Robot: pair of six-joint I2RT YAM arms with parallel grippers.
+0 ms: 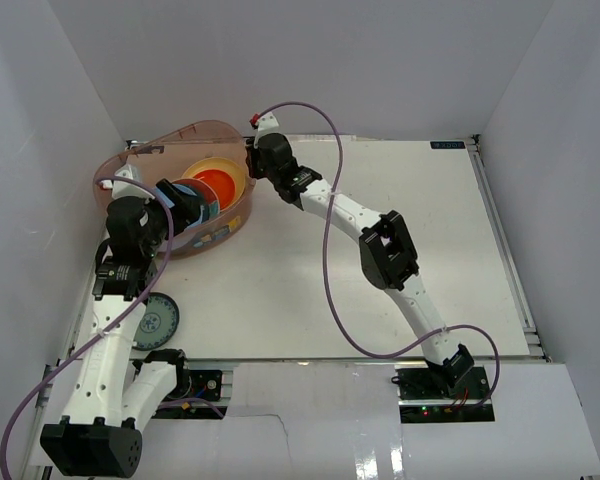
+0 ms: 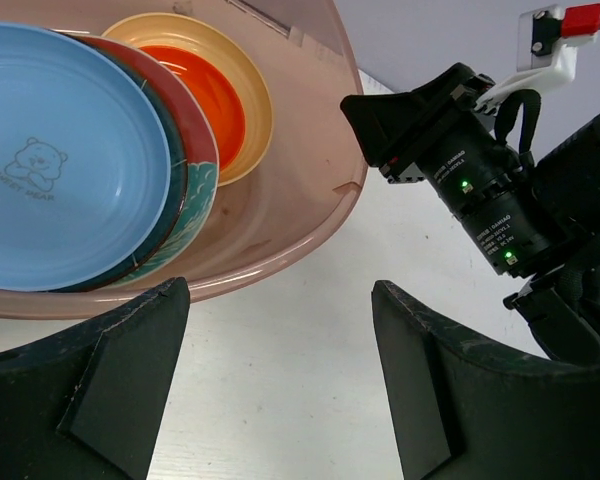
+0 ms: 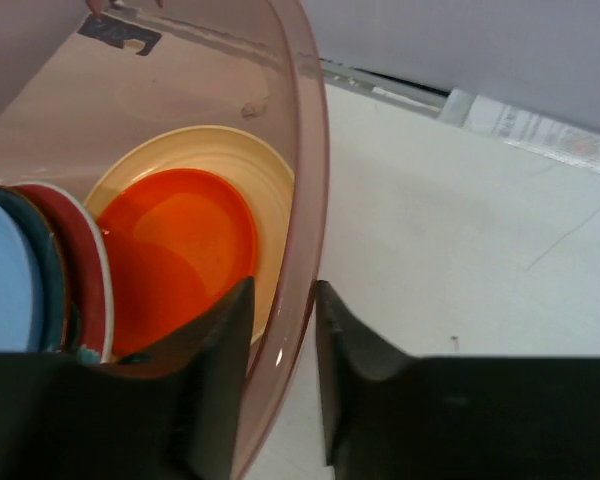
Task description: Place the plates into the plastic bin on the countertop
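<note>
Blue, red, orange plates (image 2: 70, 150) inside bin (image 2: 302, 150); left pincer (image 2: 280, 330) apart, empty, just outside bin; right pincer (image 3: 283, 305) clamped on bin rim.

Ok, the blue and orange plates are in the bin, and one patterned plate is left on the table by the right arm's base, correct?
Wrong side: the patterned plate lies by the left arm's base, not the right, as the top external view shows. The blue plate and orange plate are indeed in the plastic bin.
</note>
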